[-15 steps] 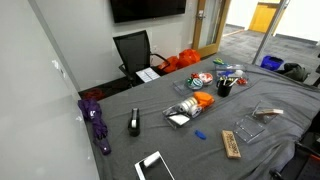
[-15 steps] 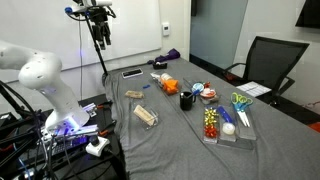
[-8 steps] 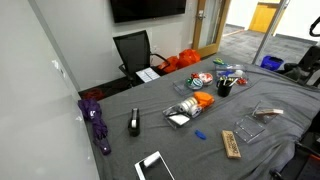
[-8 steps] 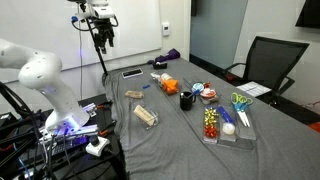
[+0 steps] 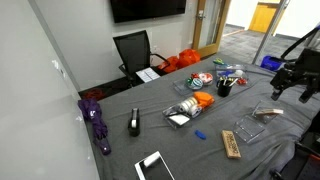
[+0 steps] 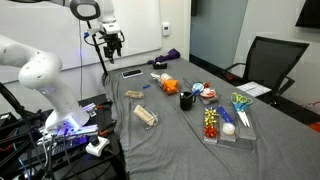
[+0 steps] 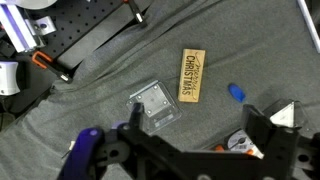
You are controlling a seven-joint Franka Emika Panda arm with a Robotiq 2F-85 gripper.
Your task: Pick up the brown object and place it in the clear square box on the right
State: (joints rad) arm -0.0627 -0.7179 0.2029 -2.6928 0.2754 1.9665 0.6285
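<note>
The brown object [image 7: 192, 74] lies clear of the jaws, which stand wide apart in the wrist view with nothing between them. The gripper [image 7: 196, 138] hangs in the air over the table [image 7: 90, 95], and its 2 black fingers [image 7: 262, 130] frame the bottom of that view. Above them in that view, the oblong block rests flat on the grey cloth with its printed top face up; the word CHRISTMAS can be read on it. Just beside it, apart by a narrow strip of cloth, sits the clear square box [image 7: 156, 103], upright. A small blue piece [image 7: 235, 92] lies on the other side of the block, near it but not touching.

In an exterior view the gripper [image 5: 284, 88] comes in from the frame's edge, well above the cloth, with the brown object [image 5: 231, 144] and the clear square box [image 5: 248, 128] lower down at the near edge of the table [image 5: 180, 150]. In an exterior view the gripper [image 6: 112, 45] hangs high above the table's end, well apart from the block [image 6: 146, 116].

Farther along the table stand an orange bundle [image 5: 202, 100] and a black cup [image 5: 225, 87]. A white tablet [image 5: 155, 165] lies at the near corner, and a black office chair [image 5: 133, 50] stands behind the table.
</note>
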